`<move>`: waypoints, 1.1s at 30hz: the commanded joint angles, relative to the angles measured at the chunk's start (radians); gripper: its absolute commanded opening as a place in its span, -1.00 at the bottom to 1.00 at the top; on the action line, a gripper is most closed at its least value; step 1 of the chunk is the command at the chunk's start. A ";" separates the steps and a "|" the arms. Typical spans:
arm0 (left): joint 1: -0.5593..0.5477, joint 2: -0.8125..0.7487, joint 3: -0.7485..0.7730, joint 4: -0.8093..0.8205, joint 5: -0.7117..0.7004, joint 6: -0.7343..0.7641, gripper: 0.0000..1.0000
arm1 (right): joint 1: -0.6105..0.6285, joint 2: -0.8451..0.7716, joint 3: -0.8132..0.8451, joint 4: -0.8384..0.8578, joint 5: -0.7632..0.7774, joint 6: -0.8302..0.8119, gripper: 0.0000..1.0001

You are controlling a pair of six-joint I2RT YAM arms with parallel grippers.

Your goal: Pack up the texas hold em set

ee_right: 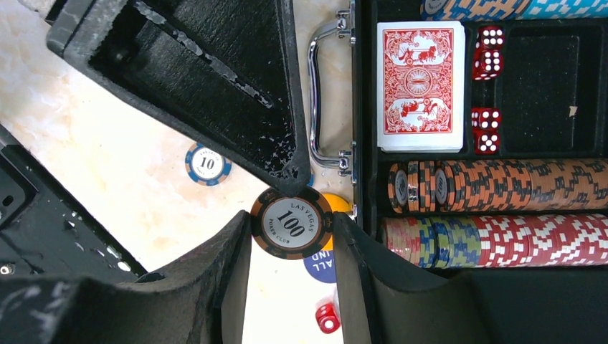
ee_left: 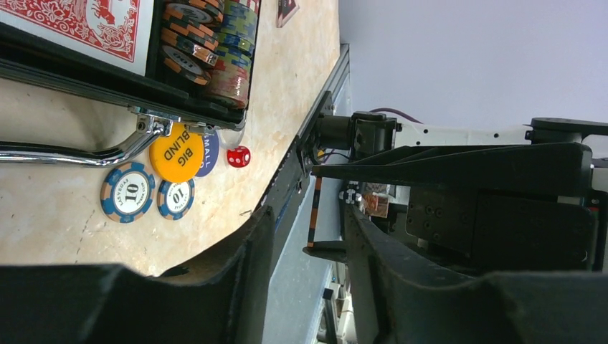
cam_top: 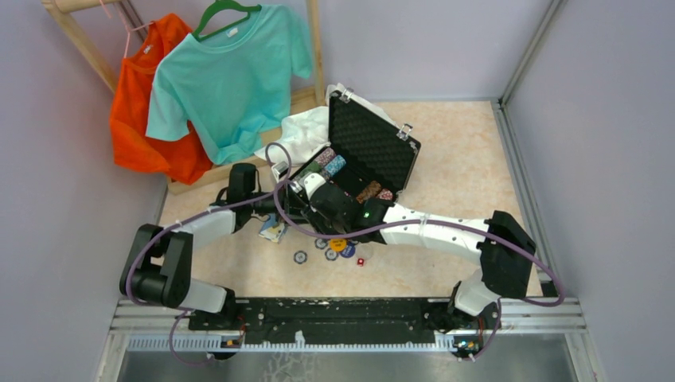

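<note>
The black case (cam_top: 374, 143) lies open, lid raised. Its tray (ee_right: 366, 143) holds a red card deck (ee_right: 419, 86), red dice (ee_right: 486, 61) and rows of chips (ee_right: 502, 183). My right gripper (ee_right: 292, 218) is shut on a black-and-orange 100 chip (ee_right: 292, 228), held upright in front of the case handle (ee_right: 313, 93). My left gripper (ee_left: 308, 215) stands open astride that chip's striped edge (ee_left: 313, 208), with a gap on both sides. One left finger (ee_right: 215, 93) reaches the chip's top. On the table lie 10 chips (ee_left: 127, 192), a yellow big blind button (ee_left: 176, 151), a blue small blind button (ee_right: 319, 265) and a red die (ee_left: 239, 156).
A blue-backed deck (cam_top: 272, 231) lies left of the loose chips (cam_top: 300, 256). A white cloth (cam_top: 306, 131) is bunched behind the case. A teal shirt (cam_top: 231, 76) and an orange shirt (cam_top: 151, 103) hang on a wooden rack at the back left. The mounting rail (cam_top: 342, 310) runs along the near edge.
</note>
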 commanded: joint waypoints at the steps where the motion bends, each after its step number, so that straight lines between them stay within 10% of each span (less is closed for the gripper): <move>1: -0.006 0.010 0.028 0.031 0.023 0.002 -0.10 | 0.010 -0.049 -0.001 0.050 -0.001 0.000 -0.36; 33: -0.056 0.029 0.019 0.036 0.031 0.014 -0.49 | 0.010 -0.033 0.008 0.065 -0.003 0.004 -0.36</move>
